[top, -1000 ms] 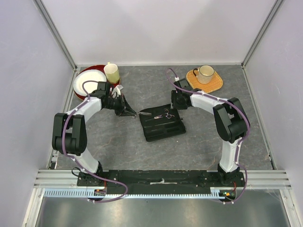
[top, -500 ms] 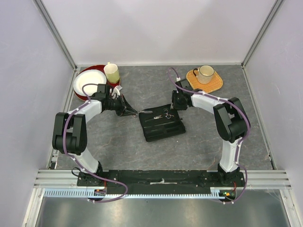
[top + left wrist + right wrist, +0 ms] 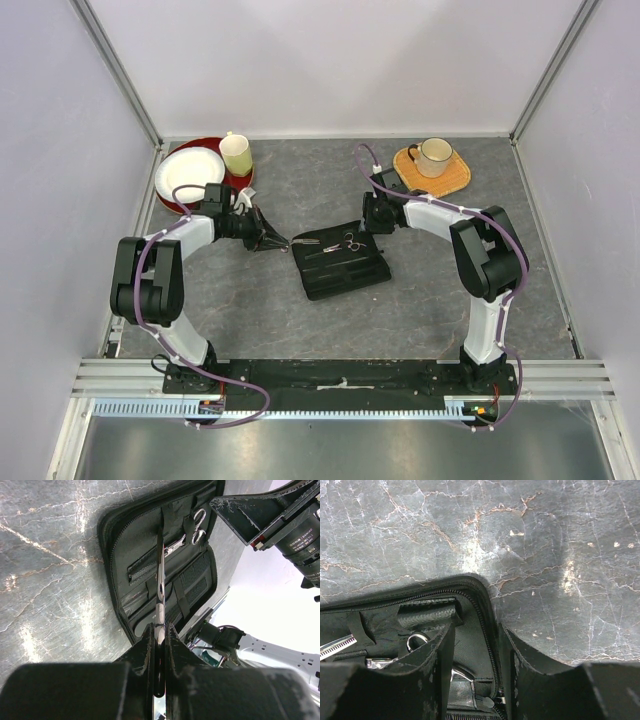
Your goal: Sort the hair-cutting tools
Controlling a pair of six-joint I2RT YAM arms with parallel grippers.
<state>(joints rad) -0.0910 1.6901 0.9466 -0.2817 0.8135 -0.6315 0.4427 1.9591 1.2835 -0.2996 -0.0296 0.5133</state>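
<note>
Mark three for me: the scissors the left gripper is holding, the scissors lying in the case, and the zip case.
held scissors (image 3: 160, 575), left wrist view, middle of the silver blade.
scissors in the case (image 3: 177, 544), left wrist view, shank just below the finger rings.
zip case (image 3: 345, 278), top external view, bare near panel.

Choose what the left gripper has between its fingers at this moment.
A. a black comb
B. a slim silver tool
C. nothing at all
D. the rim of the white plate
B: in the left wrist view the left gripper is shut on a slim silver tool, which reaches out over the open black case.
</note>
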